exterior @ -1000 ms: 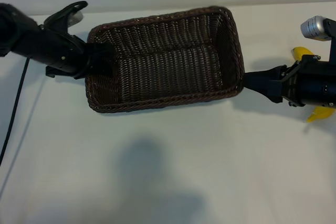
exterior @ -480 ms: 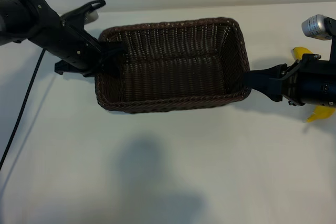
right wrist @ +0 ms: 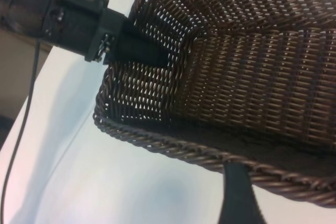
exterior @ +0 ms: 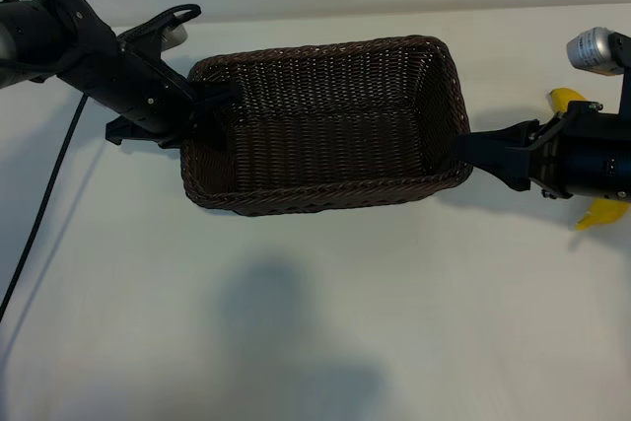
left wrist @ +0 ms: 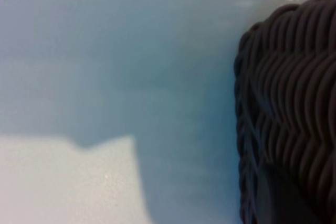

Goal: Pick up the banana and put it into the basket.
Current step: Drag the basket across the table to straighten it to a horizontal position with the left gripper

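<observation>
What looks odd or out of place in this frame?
Both grippers are at the basket, the left gripper on one short end, the right gripper on the other. The banana lies outside, mostly hidden behind the right arm; the basket holds nothing.

The basket (exterior: 325, 125) stands open-topped on the bench (exterior: 315, 322), its hollow unobstructed from above. The left gripper (exterior: 219, 103) blocks its left end wall, and the right gripper (exterior: 468, 150) its right end. The right arm (exterior: 582, 160) covers most of the banana (exterior: 572, 99). The near bench is bare.
</observation>
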